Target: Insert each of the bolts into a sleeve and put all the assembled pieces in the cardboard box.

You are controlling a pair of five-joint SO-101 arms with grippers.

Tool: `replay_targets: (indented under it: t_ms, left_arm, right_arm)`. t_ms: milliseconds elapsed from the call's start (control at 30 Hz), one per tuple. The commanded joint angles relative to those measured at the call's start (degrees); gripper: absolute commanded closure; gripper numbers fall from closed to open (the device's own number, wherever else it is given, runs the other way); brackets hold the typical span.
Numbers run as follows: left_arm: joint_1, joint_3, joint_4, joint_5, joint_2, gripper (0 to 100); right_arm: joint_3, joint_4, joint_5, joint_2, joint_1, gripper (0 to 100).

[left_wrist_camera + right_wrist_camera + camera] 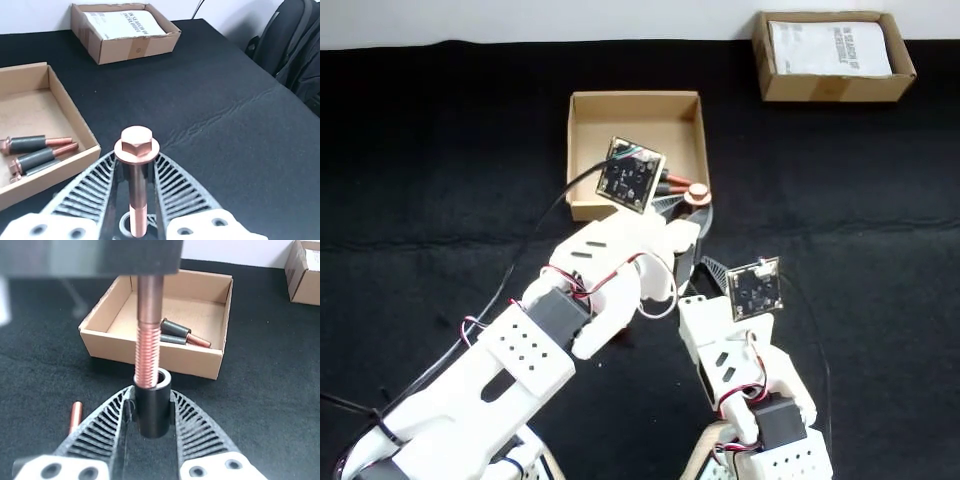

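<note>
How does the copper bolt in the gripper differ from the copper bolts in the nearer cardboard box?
The held copper bolt barely enters its black sleeve; the boxed bolts already wear theirs. The left gripper clamps the held one; the boxed ones lie loose. All share the copper colour.

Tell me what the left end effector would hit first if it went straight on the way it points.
Likely the black table beyond the bolt that the left end effector grips, beside the cardboard box; depth is unclear.
</note>
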State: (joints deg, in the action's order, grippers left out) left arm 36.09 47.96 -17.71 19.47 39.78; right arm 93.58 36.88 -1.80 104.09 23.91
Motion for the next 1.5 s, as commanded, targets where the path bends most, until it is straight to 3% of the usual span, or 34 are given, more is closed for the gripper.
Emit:
replay_targets:
  t_ms: [0,367,667,1233,1367,1467]
  left_arm:
    - [0.3,0.7,0.3,-0.3,1.9,99]
    - [0.0,5.1,11.8,-0.4,1.2,99]
    - [-3.2,5.1,12.2,-0.4,-0.2,99]
    - [-1.7,11.6,12.0,-0.4,-0.1,98]
    - [-1.7,11.4,10.6,-0.3,0.0,87]
    - [-1.6,9.0,3.8,-0.1,0.6,79]
  right_arm:
    - [-1.1,-1.3,0.7,1.1,-0.7,99.1]
    - [-1.2,-1.1,0.7,1.1,0.4,99.1]
    - [-1.5,-1.1,0.7,1.1,0.8,99.1]
    - [-1.6,-1.1,3.8,1.1,0.7,99.1]
    - [-1.6,-1.1,3.8,1.1,0.7,99.1]
    - [-1.6,-1.1,3.9,1.1,0.7,99.1]
